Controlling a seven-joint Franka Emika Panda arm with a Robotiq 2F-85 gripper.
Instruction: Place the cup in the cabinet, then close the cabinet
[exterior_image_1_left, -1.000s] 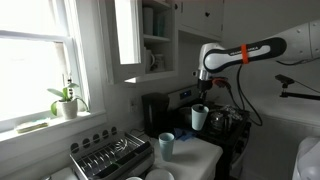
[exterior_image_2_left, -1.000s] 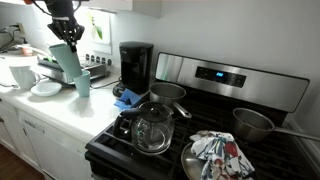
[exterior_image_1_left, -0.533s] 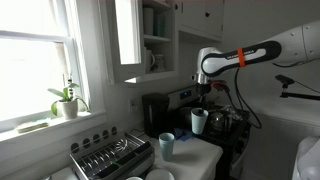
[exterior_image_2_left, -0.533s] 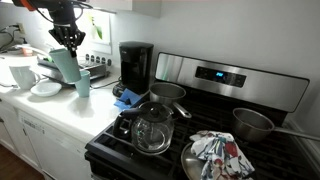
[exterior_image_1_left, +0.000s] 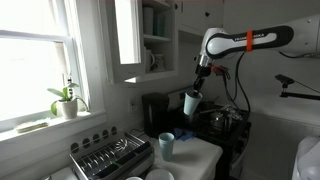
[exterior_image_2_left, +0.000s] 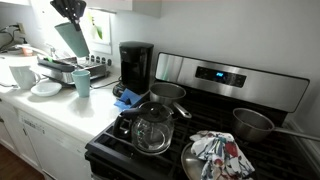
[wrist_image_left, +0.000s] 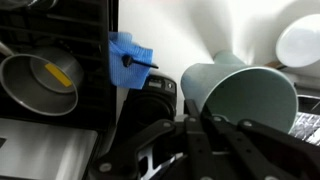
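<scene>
Tool: your gripper (exterior_image_1_left: 196, 92) clamps the small pale whitish-blue cylindrical cup (exterior_image_1_left: 191, 104), tilted, above the counter's (exterior_image_1_left: 203, 152) back edge | Do: level it; clear the white glass-paned cabinet's (exterior_image_1_left: 156, 38) open door.

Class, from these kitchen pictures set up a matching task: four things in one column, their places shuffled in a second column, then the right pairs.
Things:
1. pale cup
2. teal cup
3. potted plant
4. glass pot

Places:
A. on the stove
B. on the windowsill
C. in the air, held by the gripper
D. on the white counter

Pairs: 1-C, 2-D, 3-B, 4-A
</scene>
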